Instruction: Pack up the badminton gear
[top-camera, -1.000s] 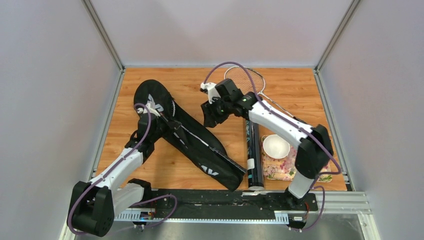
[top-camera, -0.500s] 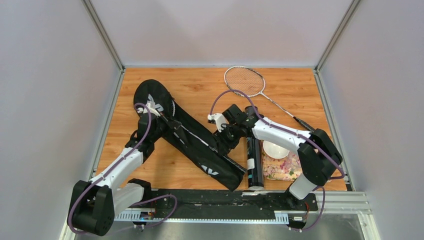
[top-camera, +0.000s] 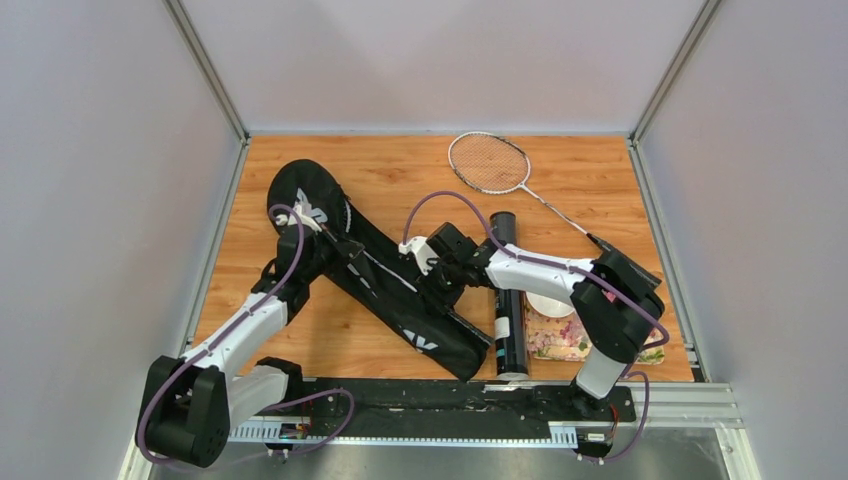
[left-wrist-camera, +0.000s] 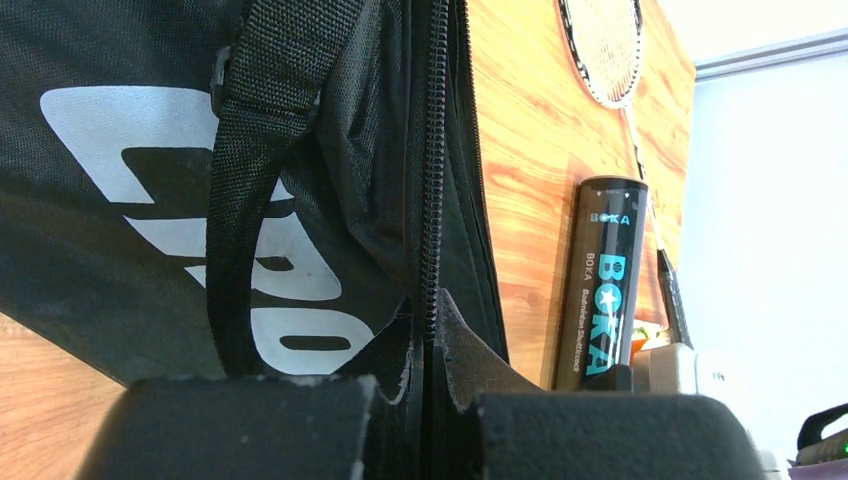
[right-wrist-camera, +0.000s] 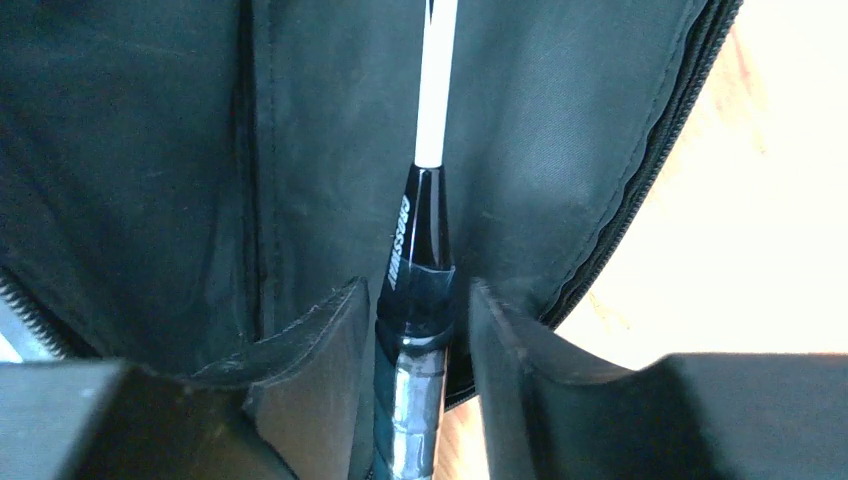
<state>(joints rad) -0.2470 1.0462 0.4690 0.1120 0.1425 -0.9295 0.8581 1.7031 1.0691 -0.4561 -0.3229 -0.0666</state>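
While the left gripper (left-wrist-camera: 425, 385) pinches the zipper edge of the bag (top-camera: 390, 292), the right gripper (right-wrist-camera: 415, 305) is closing around the handle of a racket (right-wrist-camera: 415, 240) inside it. Its shaft points to 12 o'clock in the right wrist view. From above, the bag runs from 10 to 5 o'clock.

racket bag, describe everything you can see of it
The racket bag is long, black woven fabric with white lettering, a webbing strap and a zip along its edge. It lies flat and diagonal on the wooden table, wide end far-left, narrow end close beside the BOKA shuttlecock tube. Its zip is open: the left pincer pinches the zip edge, and the right pincer is closing around a racket handle inside it.
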